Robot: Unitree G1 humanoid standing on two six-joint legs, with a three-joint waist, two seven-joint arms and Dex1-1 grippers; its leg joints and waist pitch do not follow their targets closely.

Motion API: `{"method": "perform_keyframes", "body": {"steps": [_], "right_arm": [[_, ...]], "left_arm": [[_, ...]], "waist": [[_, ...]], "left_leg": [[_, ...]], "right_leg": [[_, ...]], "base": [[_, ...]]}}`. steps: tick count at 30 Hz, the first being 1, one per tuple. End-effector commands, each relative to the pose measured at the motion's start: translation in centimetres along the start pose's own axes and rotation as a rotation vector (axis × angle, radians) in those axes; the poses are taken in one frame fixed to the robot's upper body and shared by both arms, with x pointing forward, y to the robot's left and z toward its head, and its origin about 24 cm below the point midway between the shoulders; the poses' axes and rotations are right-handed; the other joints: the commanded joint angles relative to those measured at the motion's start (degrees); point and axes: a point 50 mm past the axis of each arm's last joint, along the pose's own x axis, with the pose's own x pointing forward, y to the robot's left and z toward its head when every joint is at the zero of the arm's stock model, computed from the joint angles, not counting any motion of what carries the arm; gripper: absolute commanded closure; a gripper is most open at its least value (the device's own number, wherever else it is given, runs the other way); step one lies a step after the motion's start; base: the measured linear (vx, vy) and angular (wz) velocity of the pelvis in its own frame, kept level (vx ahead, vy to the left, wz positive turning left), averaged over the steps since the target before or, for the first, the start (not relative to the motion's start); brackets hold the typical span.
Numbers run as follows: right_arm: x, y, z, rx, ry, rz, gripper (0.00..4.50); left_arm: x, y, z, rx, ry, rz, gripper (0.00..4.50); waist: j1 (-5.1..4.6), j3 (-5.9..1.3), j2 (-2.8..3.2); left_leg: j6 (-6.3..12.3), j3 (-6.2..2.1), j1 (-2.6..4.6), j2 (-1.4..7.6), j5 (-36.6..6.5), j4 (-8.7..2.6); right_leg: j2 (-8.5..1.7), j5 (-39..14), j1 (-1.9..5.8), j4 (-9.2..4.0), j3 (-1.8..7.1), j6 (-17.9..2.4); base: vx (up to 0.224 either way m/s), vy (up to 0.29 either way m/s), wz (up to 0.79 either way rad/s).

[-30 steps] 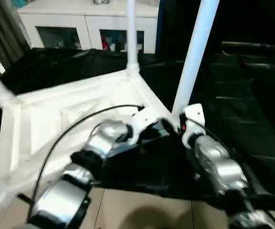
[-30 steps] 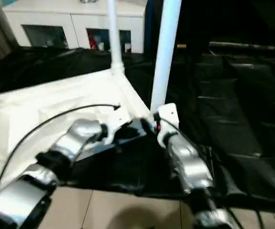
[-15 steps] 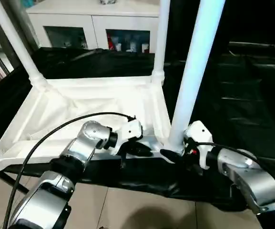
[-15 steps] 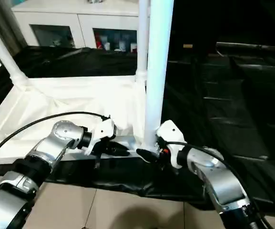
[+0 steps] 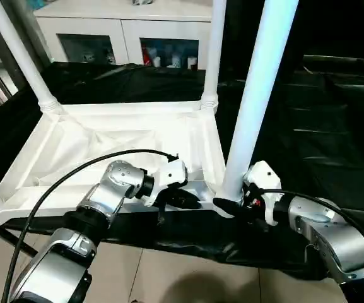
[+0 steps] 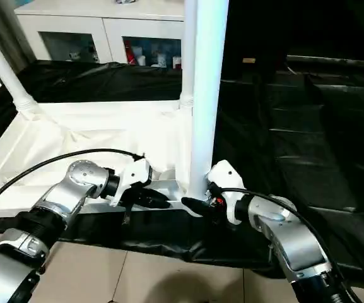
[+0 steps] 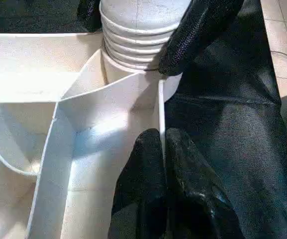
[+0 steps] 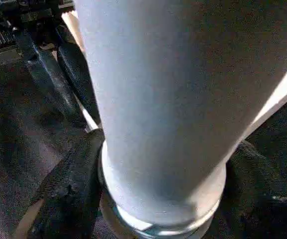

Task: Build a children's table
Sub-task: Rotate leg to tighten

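The white table top point(image 5: 106, 151) lies upside down on black sheeting point(image 5: 320, 145), ribbed underside up, with four legs standing in its corner sockets: the far left leg point(image 5: 19, 53), the far right leg, the near left leg and the near right leg point(image 5: 257, 95). From the head views, the left gripper point(image 5: 191, 202) sits at the near rim of the top, just left of the near right leg, while the right gripper point(image 5: 223, 205) is at that leg's base. The left wrist view adds the detail: its two black fingers point(image 7: 175, 169) are pressed together over the thin upright rim wall, pinching it, beside the ribbed collar of the leg. The right wrist view shows the right gripper's fingers point(image 8: 68, 194) spread to either side of the leg's base, touching it. A white cabinet point(image 5: 131, 31) with glass doors stands at the far side.
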Motion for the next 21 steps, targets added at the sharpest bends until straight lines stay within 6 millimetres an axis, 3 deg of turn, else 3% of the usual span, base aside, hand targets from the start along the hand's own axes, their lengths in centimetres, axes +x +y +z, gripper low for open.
{"method": "perform_keyframes", "body": {"steps": [1,4,6,7,9,10,11,12,13,17,21], "right_arm": [[0.2,0.0,0.4,0.010,-0.024,-0.014,1.73],[0.4,-0.2,0.3,0.047,-0.045,-0.057,1.75],[1.1,-1.1,-0.2,0.118,-0.070,-0.221,1.76],[1.8,-1.5,-0.5,0.174,-0.076,-0.326,1.76],[2.3,-1.7,-0.7,0.197,-0.075,-0.394,1.76],[3.3,-2.2,-1.1,0.261,-0.072,-0.530,1.76],[3.6,-2.3,-1.2,0.280,-0.068,-0.571,1.76],[4.0,-2.4,-1.3,0.295,-0.060,-0.608,1.77],[4.4,-2.6,-1.2,0.327,-0.068,-0.644,1.77],[6.2,-2.9,-0.7,0.394,-0.074,-0.763,1.77],[7.3,-2.8,-0.2,0.390,-0.080,-0.757,1.77]], "left_arm": [[0.2,-0.4,0.2,0.018,0.000,-0.054,4.50],[0.3,-0.4,0.2,0.011,0.001,-0.050,4.50],[0.8,0.0,0.3,-0.014,-0.004,0.012,4.50],[1.3,0.7,0.6,-0.023,-0.005,0.095,4.50],[1.6,1.3,0.8,-0.033,0.000,0.157,4.50],[2.6,2.2,1.4,-0.061,0.016,0.266,4.50],[2.9,2.5,1.6,-0.070,0.023,0.298,4.50],[3.1,2.8,1.8,-0.084,0.032,0.330,4.50],[3.5,3.1,2.1,-0.110,0.029,0.370,4.50],[5.1,3.5,3.1,-0.150,0.041,0.458,4.50],[6.0,3.6,3.7,-0.152,0.045,0.472,4.50]], "waist": [[0.06,-3.73,-0.63],[-0.09,-3.68,-0.63],[-0.21,-3.68,-0.71],[-0.66,-3.53,-0.50],[-1.01,-3.58,-0.63],[-1.28,-3.44,-0.71],[-1.19,-3.51,-0.61],[-1.40,-3.48,-0.46],[-1.43,-3.64,-0.77],[-1.29,-3.87,-0.89],[-1.17,-3.99,-1.04]], "left_leg": [[4.69,-0.08,-0.36,1.13,-7.78,-3.76],[4.52,-0.07,-0.43,1.04,-7.95,-3.79],[4.34,-0.09,-0.41,1.05,-8.04,-3.82],[3.33,-0.07,-0.36,0.91,-8.80,-3.89],[2.16,-0.10,-0.07,0.77,-9.53,-3.94],[1.80,-0.14,-0.10,0.68,-10.15,-3.97],[1.62,-0.25,-0.09,0.71,-10.34,-3.99],[1.19,-0.21,0.06,0.68,-10.67,-3.93],[1.44,-0.25,-0.15,0.60,-10.05,-3.90],[3.02,-0.10,-0.47,0.43,-6.63,-3.61],[4.53,0.02,-0.41,0.35,-5.83,-3.47]], "right_leg": [[-3.20,-15.47,3.68,-3.80,3.03,-10.02],[-3.18,-15.89,3.67,-3.87,3.00,-9.89],[-3.16,-16.23,3.68,-3.92,2.95,-9.79],[-3.15,-17.80,3.28,-4.16,2.86,-9.71],[-2.97,-19.54,3.23,-4.44,2.74,-8.77],[-2.93,-20.61,3.21,-4.52,2.70,-8.64],[-3.06,-21.00,3.35,-4.50,2.69,-8.48],[-3.13,-21.66,3.00,-4.62,2.74,-8.38],[-3.10,-20.82,3.42,-4.61,2.75,-8.15],[-3.03,-15.04,3.56,-3.92,2.94,-9.99],[-3.04,-13.79,3.67,-3.85,2.89,-10.73]], "base": [[0.000,0.000,0.00],[0.000,0.000,0.00],[0.000,0.000,0.00],[0.000,0.000,0.00],[0.000,0.000,0.00],[0.000,0.000,0.00],[0.000,0.000,0.00],[0.000,0.000,0.00],[0.000,0.000,0.00],[0.000,0.000,0.00],[0.000,0.000,0.00]]}}
